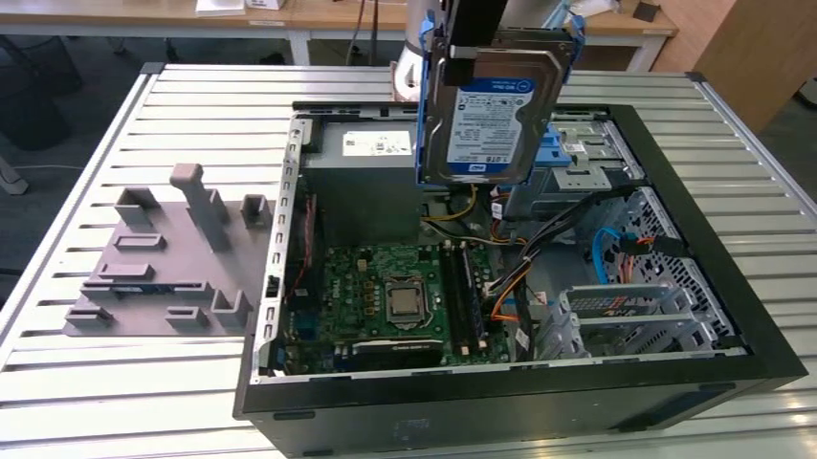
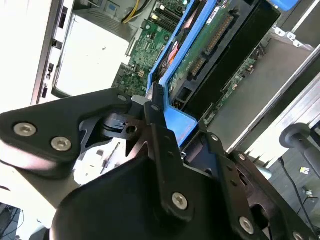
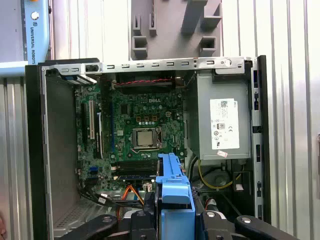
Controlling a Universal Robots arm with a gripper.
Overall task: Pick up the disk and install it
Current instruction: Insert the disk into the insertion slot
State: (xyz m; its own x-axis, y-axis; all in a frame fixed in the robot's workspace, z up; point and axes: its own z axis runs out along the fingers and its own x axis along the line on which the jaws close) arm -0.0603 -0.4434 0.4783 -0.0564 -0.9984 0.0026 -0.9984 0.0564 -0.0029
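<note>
gripper (image 2: pixel 167 117) closed on blue bracket (image 3: pixel 172 192) of hard disk (image 1: pixel 492 110) | disk hangs upright below fingers (image 2: pixel 160 145), long axis vertical | above open computer case (image 1: pixel 511 392), not touching

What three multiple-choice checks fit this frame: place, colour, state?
1. The flat silver rectangular hard disk with blue-and-white label is: A) in the grey slotted tray; B) on the motherboard; C) held over the open black computer case.
2. Its plastic edge bracket is: A) red; B) blue; C) yellow.
3. The jaws are: A) shut on the disk; B) open, empty; C) shut on a cable.
Answers: C, it hangs above the case in the exterior view; B, blue shows in both wrist views; A, they clamp the bracket.
</note>
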